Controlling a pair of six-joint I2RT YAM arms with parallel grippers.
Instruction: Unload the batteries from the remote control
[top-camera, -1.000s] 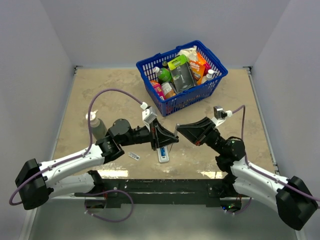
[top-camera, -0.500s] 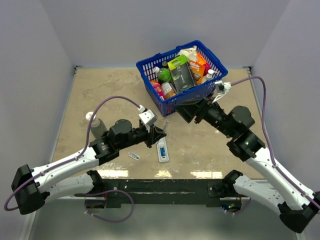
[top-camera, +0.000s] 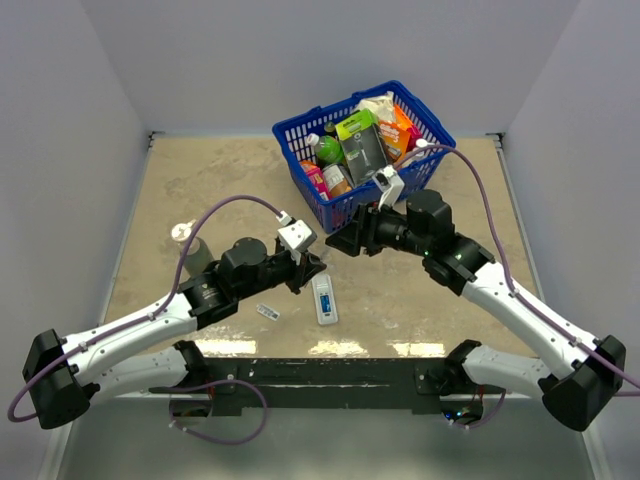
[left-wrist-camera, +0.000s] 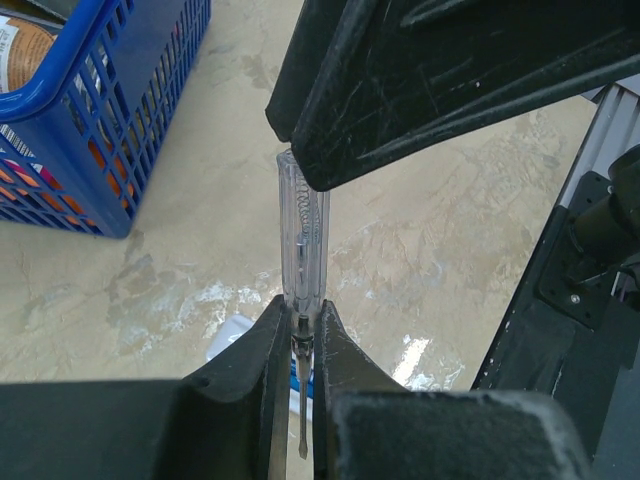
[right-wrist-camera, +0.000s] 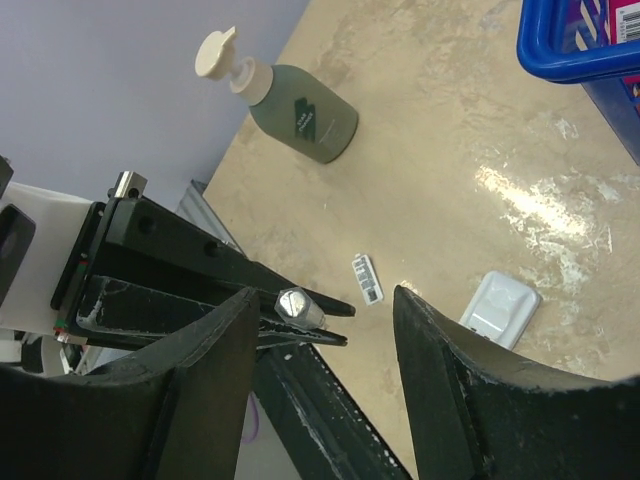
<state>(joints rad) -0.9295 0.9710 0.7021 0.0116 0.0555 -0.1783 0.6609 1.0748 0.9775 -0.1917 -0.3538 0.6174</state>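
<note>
The remote control (top-camera: 326, 299) is a small white bar lying on the table near the front, with a blue battery (top-camera: 325, 298) showing in its recess. My left gripper (top-camera: 311, 267) hovers just up and left of it, shut on a clear-handled screwdriver (left-wrist-camera: 301, 255) whose tip points down between the fingers. My right gripper (top-camera: 343, 243) stands open just right of the left one. In the right wrist view the screwdriver's handle end (right-wrist-camera: 298, 306) sits between its open fingers (right-wrist-camera: 208, 352), close to the left one. The remote (right-wrist-camera: 499, 308) lies beyond.
A blue basket (top-camera: 304, 178) full of groceries stands behind the grippers. A green pump bottle (top-camera: 195, 252) stands at the left. A small flat white strip with a barcode (top-camera: 267, 312) lies left of the remote.
The right gripper opened, lifted away toward the basket, then came back toward the left gripper. The left gripper pulled back a little to the left with the screwdriver.
</note>
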